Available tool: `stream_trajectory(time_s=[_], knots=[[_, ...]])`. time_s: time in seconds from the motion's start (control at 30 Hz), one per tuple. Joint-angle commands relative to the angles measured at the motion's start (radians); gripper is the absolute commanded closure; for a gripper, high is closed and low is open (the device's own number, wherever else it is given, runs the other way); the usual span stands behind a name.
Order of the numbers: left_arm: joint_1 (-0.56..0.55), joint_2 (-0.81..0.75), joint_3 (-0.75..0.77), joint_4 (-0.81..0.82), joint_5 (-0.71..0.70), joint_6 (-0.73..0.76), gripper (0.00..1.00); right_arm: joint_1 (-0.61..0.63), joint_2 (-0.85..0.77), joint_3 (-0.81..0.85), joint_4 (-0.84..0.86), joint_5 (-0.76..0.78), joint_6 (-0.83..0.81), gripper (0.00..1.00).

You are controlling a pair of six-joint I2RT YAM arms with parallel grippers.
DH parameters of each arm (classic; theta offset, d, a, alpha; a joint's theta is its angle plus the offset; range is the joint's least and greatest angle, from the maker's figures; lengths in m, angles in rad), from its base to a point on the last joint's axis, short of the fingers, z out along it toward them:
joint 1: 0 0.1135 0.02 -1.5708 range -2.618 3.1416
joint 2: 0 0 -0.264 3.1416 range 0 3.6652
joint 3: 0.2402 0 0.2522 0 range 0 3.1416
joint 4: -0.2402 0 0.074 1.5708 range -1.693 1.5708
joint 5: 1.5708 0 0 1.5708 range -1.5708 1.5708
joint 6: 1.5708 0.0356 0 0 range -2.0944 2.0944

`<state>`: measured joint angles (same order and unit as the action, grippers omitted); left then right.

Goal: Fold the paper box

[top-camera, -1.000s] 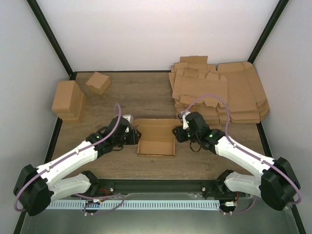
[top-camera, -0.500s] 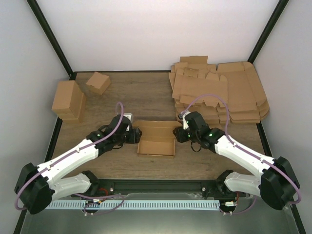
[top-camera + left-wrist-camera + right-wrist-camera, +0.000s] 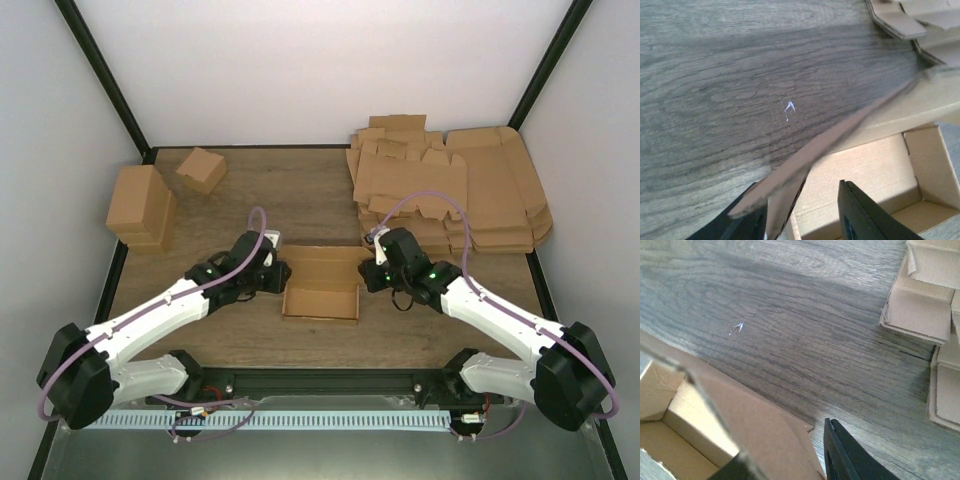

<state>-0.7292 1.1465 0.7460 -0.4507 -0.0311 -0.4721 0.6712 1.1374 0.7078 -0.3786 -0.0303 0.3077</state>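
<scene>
Brown cardboard runs between the fingers (image 3: 860, 215) of the left gripper (image 3: 797, 192). A raised flap of the paper box (image 3: 320, 292) lies against one finger and the other stands clear, so these jaws are released. The right gripper (image 3: 782, 440) straddles the opposite end flap; whether it pinches the card I cannot tell. The left arm (image 3: 150, 320) and right arm (image 3: 500, 315) reach low, forward and inward, wrists meeting at the box's short ends. The box sits as an open tray mid-table (image 3: 300, 200), its long flap spread on the far side. Only the overhead view shows the folded boxes (image 3: 140, 205) at far left. Only the wrist views show the tray's inner corners and a small white mark (image 3: 789, 107) on the wood.
</scene>
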Motion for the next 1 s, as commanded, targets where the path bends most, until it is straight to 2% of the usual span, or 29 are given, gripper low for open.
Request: stream_trajectory(time_s=[0.0,0.07,0.17,0.3,0.4,0.53,0.8,0.97], knots=[[-0.002,0.024,0.032,0.019,0.038,0.013,0.68,0.010,-0.010,0.054,-0.012,-0.011,-0.001,0.76],[-0.003,0.031,0.045,0.002,0.035,0.006,0.78,0.010,-0.007,0.059,-0.022,-0.008,0.002,0.77],[-0.004,0.040,0.064,-0.030,0.025,0.001,0.87,0.013,-0.003,0.067,-0.042,-0.001,0.005,0.81],[-0.004,0.054,0.087,-0.070,0.019,-0.017,0.89,0.025,-0.002,0.085,-0.070,0.008,0.021,0.86],[-0.010,0.058,0.087,-0.069,0.027,-0.052,0.96,0.045,0.003,0.100,-0.092,0.025,0.050,0.91],[-0.028,0.048,0.065,-0.040,0.005,-0.124,0.96,0.073,0.010,0.103,-0.104,0.062,0.142,0.99],[-0.076,-0.013,-0.016,0.120,-0.140,-0.283,0.96,0.105,0.003,0.049,0.020,0.196,0.345,0.99],[-0.084,0.002,0.002,0.211,-0.245,-0.279,0.96,0.107,0.051,0.048,0.140,0.287,0.378,0.99]])
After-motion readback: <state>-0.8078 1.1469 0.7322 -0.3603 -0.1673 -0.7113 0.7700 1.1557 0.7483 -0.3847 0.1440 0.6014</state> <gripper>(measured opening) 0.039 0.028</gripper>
